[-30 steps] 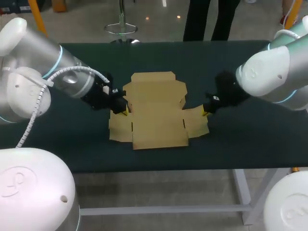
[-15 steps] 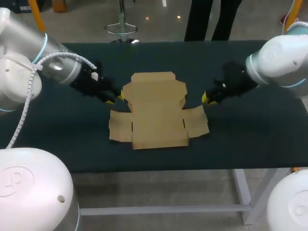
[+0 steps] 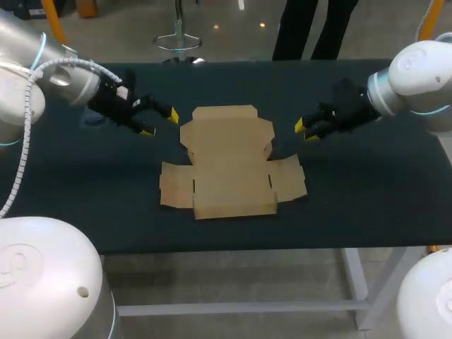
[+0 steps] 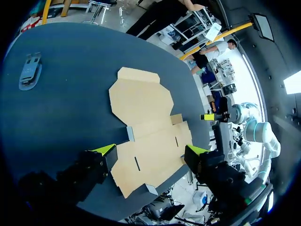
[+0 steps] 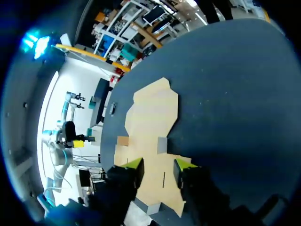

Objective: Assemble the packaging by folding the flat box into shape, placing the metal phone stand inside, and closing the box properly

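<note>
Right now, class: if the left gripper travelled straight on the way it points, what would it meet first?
Most likely the flat box, which lies straight ahead of the left gripper in its wrist view. The two are apart, and the gripper's height over the table is unclear.

The head camera looked down from above and behind on the whole table (image 3: 367, 205). The wrist cameras sat nearer, facing inward past the left gripper (image 4: 151, 150) and right gripper (image 5: 158, 165); all three shared the flat box (image 3: 229, 166).
</note>
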